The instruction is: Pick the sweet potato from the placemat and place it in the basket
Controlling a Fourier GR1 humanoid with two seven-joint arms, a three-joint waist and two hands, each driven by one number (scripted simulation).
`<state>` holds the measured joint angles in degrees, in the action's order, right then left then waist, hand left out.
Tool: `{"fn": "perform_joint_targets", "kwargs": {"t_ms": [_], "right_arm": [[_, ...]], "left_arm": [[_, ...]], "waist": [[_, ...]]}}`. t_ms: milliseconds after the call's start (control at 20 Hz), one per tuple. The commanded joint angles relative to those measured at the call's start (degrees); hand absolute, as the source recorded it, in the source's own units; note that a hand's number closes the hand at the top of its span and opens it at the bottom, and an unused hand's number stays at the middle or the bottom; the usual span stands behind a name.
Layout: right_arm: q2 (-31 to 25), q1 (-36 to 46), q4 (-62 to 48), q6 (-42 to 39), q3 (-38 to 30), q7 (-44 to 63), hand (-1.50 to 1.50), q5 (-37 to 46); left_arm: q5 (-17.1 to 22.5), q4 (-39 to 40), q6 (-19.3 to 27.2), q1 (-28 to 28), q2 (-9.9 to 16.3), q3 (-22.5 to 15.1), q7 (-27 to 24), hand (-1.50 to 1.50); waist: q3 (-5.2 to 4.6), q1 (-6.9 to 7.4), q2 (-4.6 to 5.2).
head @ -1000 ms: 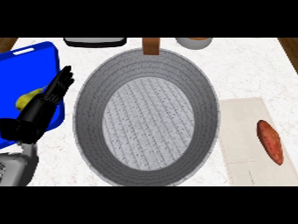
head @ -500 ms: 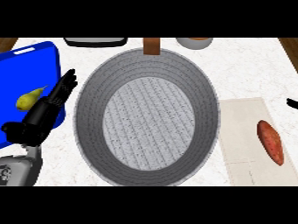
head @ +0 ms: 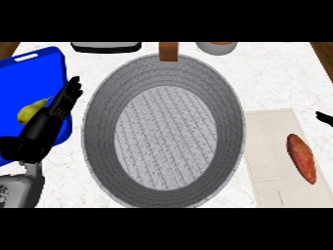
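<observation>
Orange-brown tapered sweet potato (head: 301,157) lay lower right on beige placemat (head: 273,146); likely stiff, light, rollable; best pinched mid-body. Right hand (head: 332,121) at right edge, finger state unclear. Left hand (head: 50,117) extended straight.

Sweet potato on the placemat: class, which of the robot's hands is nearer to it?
Right. The right hand shows at the view's right edge, just above and right of the sweet potato. The left hand rests far across the basket, beside the blue tray.
</observation>
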<state>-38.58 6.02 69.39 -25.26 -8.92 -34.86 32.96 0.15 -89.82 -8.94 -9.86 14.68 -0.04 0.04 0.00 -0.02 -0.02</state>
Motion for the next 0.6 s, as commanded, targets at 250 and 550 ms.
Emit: {"fn": "perform_joint_targets", "kwargs": {"t_ms": [250, 550], "right_arm": [[1.50, 1.27, 1.20, -1.58, -1.64, 1.70, -1.50, 3.96], [3.10, -0.45, 4.44, -0.40, -0.49, 4.01, -1.50, 7.88]], "left_arm": [[-1.13, -5.37, -1.29, 1.48, -2.22, 0.32, 4.81, 0.00], [-2.19, -4.84, -1.56, 1.12, -3.09, 0.67, 4.80, 0.00]], "waist": [[0.01, 0.14, -0.02], [0.00, 0.02, -0.05]]}}
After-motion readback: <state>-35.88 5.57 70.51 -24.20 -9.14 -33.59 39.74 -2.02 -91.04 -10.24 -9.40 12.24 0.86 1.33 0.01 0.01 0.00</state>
